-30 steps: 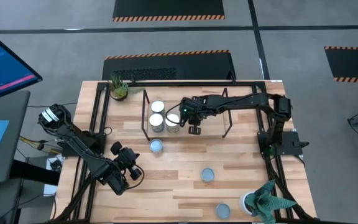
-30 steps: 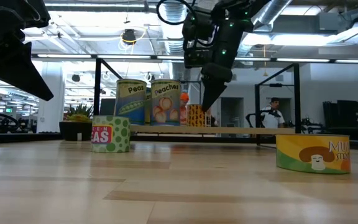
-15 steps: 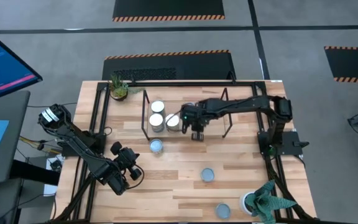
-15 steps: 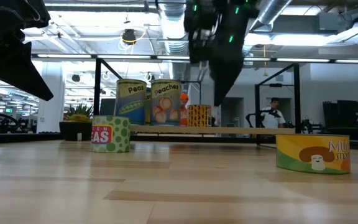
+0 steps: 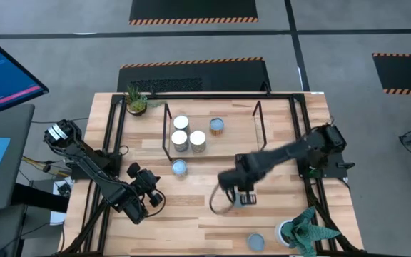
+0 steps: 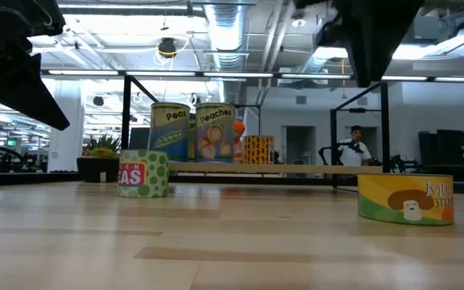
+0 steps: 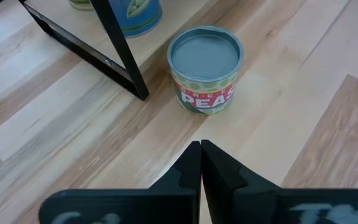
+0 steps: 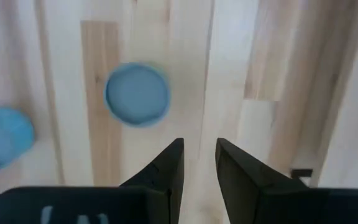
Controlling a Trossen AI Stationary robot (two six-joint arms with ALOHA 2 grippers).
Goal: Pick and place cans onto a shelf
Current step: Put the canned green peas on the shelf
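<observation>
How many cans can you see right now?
6 cans from above: four on the shelf, one before it, one by the corner plant. Another may hide under the right arm.

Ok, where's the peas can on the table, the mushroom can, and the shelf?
peas can (image 7: 204,62), left wrist view, on its round lid.
mushroom can (image 6: 405,198), low view, on its yellow label.
shelf (image 5: 235,130), high view, on a bare part of its wood board.
</observation>
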